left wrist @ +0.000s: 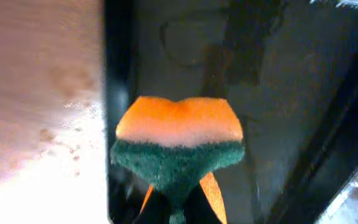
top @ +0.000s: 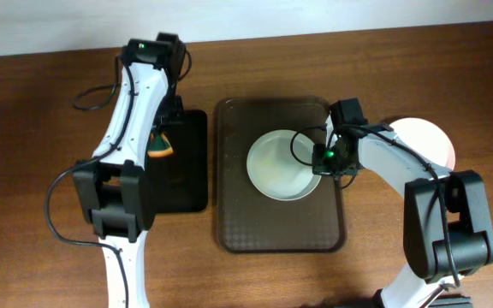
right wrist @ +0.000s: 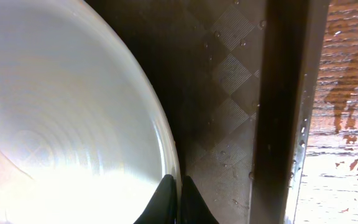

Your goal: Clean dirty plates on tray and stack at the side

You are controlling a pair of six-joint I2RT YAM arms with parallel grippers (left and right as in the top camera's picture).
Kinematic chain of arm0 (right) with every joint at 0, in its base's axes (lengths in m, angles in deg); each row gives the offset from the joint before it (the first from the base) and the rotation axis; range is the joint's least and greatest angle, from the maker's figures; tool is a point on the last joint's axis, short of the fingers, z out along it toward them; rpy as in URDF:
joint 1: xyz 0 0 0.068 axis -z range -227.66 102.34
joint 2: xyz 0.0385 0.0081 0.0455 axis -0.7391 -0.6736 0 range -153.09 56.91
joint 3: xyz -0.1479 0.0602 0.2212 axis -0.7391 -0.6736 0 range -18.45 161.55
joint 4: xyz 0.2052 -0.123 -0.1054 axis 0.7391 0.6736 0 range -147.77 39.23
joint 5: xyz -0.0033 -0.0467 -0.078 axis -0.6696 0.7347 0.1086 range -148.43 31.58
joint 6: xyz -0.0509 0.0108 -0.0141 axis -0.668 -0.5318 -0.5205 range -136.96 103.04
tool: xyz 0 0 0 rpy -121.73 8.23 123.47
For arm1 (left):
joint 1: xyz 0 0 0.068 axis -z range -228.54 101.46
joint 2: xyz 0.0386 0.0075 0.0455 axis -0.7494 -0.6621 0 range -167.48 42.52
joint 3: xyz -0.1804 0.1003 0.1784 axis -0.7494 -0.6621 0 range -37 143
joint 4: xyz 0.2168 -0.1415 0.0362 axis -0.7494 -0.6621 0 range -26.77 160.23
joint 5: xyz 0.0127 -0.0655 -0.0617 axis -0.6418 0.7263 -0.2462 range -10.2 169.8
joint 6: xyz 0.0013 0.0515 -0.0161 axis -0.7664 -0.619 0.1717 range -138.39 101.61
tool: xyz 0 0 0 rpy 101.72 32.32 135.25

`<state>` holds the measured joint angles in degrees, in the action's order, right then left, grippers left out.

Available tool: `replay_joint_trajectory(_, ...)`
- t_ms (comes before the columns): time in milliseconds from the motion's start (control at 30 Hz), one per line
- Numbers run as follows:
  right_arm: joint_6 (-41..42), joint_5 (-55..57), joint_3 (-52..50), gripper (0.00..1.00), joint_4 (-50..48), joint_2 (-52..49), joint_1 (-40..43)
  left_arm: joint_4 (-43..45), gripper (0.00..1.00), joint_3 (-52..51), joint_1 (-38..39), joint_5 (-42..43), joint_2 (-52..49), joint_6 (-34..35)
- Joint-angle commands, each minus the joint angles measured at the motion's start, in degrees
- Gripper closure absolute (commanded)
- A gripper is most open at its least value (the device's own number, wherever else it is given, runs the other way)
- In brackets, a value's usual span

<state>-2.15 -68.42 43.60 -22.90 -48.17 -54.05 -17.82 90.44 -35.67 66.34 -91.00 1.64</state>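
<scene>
A white plate (top: 279,164) lies on the dark brown textured tray (top: 238,224). My right gripper (top: 322,161) is shut on that plate's right rim; in the right wrist view the two fingers (right wrist: 175,202) pinch the rim of the plate (right wrist: 67,124), with the tray (right wrist: 229,81) beside it. Another white plate (top: 426,139) lies on the table at the right, partly hidden by the right arm. My left gripper (top: 159,145) is shut on an orange and green sponge (left wrist: 179,140), held over the black glossy tray (left wrist: 278,93).
The black glossy tray (top: 187,162) sits left of the brown tray. Wet spots show on the wooden table (right wrist: 347,112) by the brown tray's right edge. Cables hang from both arms.
</scene>
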Motion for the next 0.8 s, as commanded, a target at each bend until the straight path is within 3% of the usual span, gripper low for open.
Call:
replay_joint_trajectory(0, -1.1, 2.7, -0.1, 0.96, 0.5, -1.1, 0.4, 5.4, 1.00, -7.2, -1.9, 8.9, 0.1, -7.1)
replay_joint_trajectory(33, -1.1, 2.7, -0.1, 0.95, 0.5, -1.1, 0.4, 6.9, 0.92, -8.5, -2.5, 12.5, 0.1, -10.4)
replay_joint_trajectory(67, -1.1, 2.7, -0.1, 0.95, 0.7, -1.1, 0.4, 6.8, 0.71, -8.6, -2.7, 13.6, 0.1, -12.2)
replay_joint_trajectory(100, -1.1, 2.7, -0.1, 0.95, 0.9, -1.1, 0.4, 6.8, 0.64, -8.6, -2.9, 13.5, 0.1, -13.2)
replay_joint_trajectory(167, -3.0, 2.7, -0.1, 0.95, 0.9, -1.1, 0.4, 6.0, 0.60, -8.5, -3.8, 13.7, 1.0, -13.3)
replay_joint_trajectory(267, -6.1, 2.7, -0.1, 0.79, 0.3, -1.1, 0.4, 4.5, 0.48, -8.5, -6.4, 14.4, 5.7, -13.3)
replay_joint_trajectory(333, -6.0, 2.7, 0.0, 0.96, -0.1, -1.1, 0.4, 4.0, 0.41, -8.5, -9.2, 16.4, 11.7, -13.2)
replay_joint_trajectory(400, -6.0, 2.7, 1.8, 0.96, 2.5, -0.7, 0.4, 3.3, 0.32, -8.5, -11.7, 16.7, 17.0, -13.3)
replay_joint_trajectory(433, -6.1, 2.7, 5.3, 0.96, 6.4, 0.5, 0.3, 2.7, 0.00, -8.5, -14.4, 16.7, 21.4, -13.3)
replay_joint_trajectory(600, -10.3, 2.5, 22.6, 0.96, 18.9, 2.7, -5.9, 2.2, 0.00, -8.5, -20.0, 16.7, 28.1, -13.3)
replay_joint_trajectory(667, -10.3, 2.5, 26.5, 0.96, 17.6, 2.7, -10.2, 2.3, 0.00, -8.5, -20.1, 16.7, 28.2, -13.3)
replay_joint_trajectory(767, -9.9, 4.2, 27.1, 0.96, 8.2, 2.3, -18.9, 2.1, 0.00, -8.5, -20.1, 16.7, 28.2, -13.3)
